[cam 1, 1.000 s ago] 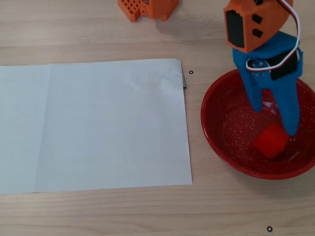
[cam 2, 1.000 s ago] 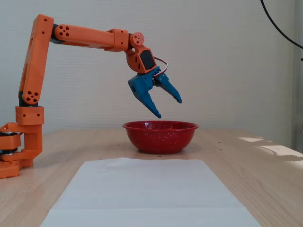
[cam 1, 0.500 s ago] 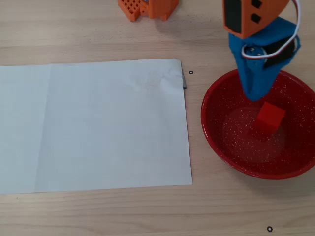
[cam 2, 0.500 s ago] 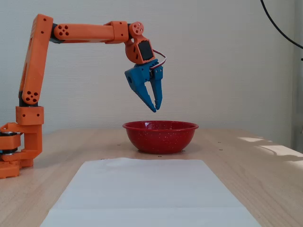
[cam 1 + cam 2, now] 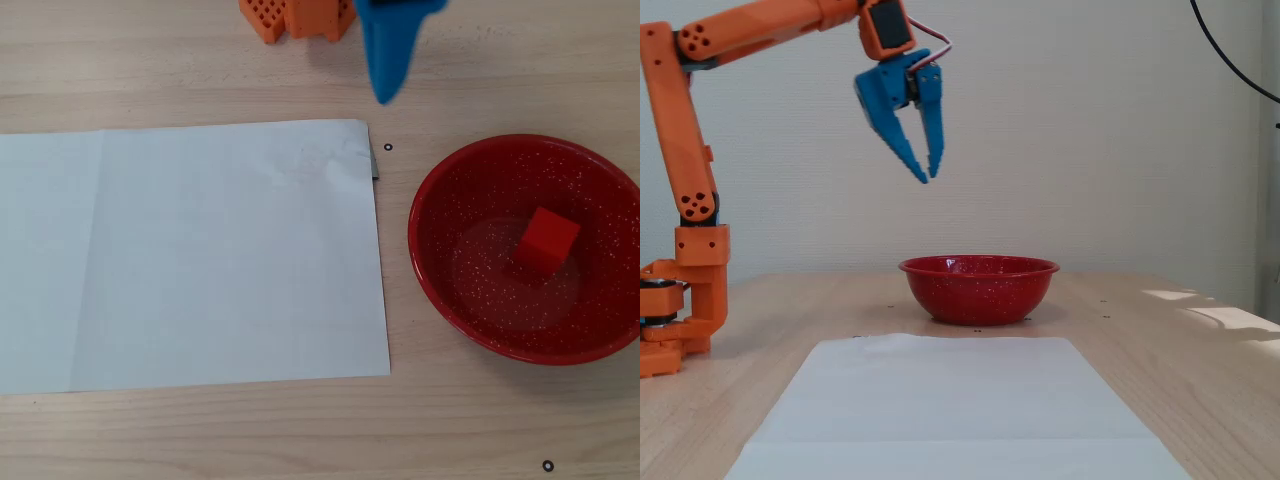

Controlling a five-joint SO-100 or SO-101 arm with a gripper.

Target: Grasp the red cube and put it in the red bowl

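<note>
Gripper (image 5: 928,176) has lifted clear of red bowl (image 5: 430,270), retracted toward base; we note jaws nearly closed, empty. Red cube (image 5: 547,239) rests inside bowl, right of centre in overhead view. We judge placement complete.

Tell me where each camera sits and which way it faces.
Overhead view: above the table, looking straight down at the white paper and the red bowl holding the red cube; only the blue tool tips and the orange base show.
Fixed view: table height, side-on; whole arm, raised tool.
Both share bowl, paper, tool.
</note>
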